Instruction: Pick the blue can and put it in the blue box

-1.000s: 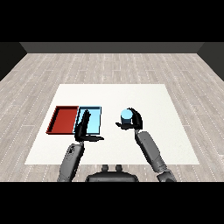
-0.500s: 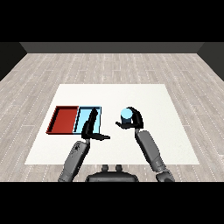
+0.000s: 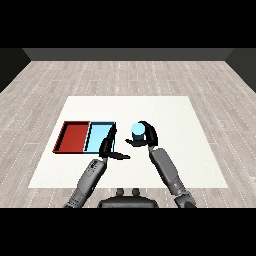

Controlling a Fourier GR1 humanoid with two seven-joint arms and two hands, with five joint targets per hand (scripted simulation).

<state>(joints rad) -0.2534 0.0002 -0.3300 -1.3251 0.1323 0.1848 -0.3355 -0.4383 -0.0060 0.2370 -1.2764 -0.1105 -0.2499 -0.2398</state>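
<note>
Head view: right robot hand kept blue can curled in fingers, hardly moved. Left robot hand, fingers straight, edged over blue box. You still owed transfer.

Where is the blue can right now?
In the head view the blue can sits right of centre, held in the curled right hand, just right of the light blue tray and not yet in it.

A single head-height view is looking down and forward across the white table, standing fairly far back, taking in wooden floor beyond.
</note>
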